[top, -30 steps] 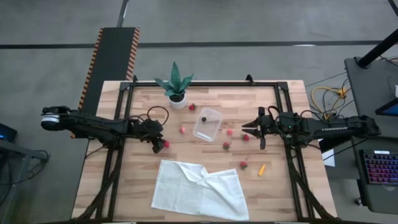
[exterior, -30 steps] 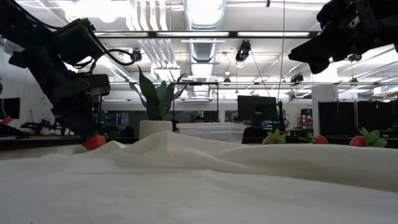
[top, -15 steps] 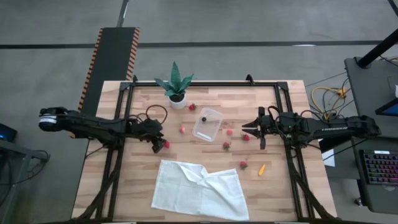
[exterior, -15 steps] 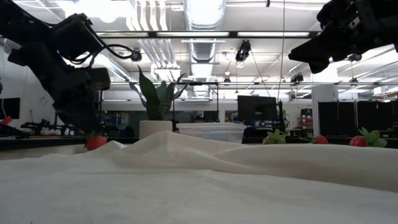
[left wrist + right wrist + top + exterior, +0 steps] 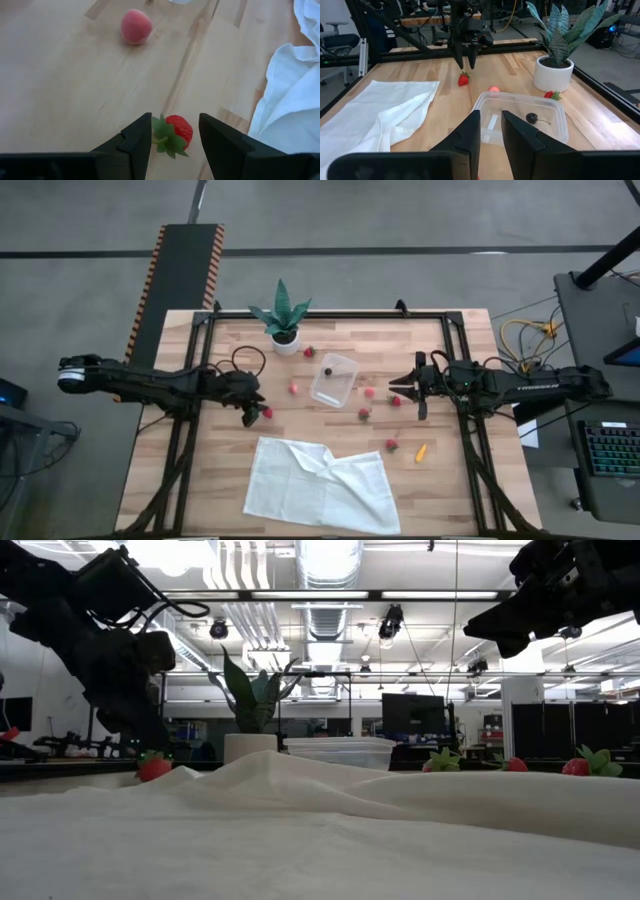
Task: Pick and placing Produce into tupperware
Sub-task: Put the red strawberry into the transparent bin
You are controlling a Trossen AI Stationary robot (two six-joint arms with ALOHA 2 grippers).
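Note:
A red strawberry [image 5: 179, 131] with green leaves lies on the wooden table left of the tupperware. My left gripper [image 5: 175, 117] hangs open a little above it, one finger to each side, touching nothing. The far side of the table shows the same gripper [image 5: 470, 64] clear above that strawberry [image 5: 464, 79]. The clear tupperware [image 5: 333, 380] stands at the table's middle with a dark berry [image 5: 532, 118] inside. My right gripper [image 5: 395, 385] waits in the air right of the tupperware, fingers narrowly apart with nothing between them.
A pink piece [image 5: 294, 388] lies between the strawberry and the tupperware. More strawberries [image 5: 364, 414] and an orange piece [image 5: 421, 452] lie right of the tupperware. A crumpled white cloth [image 5: 320, 485] covers the near middle. A potted plant [image 5: 283, 320] stands at the far edge.
My left gripper has risen a little from around the strawberry and drawn slightly back toward the table's left edge, its fingers the same distance apart. The strawberry has stayed on the table.

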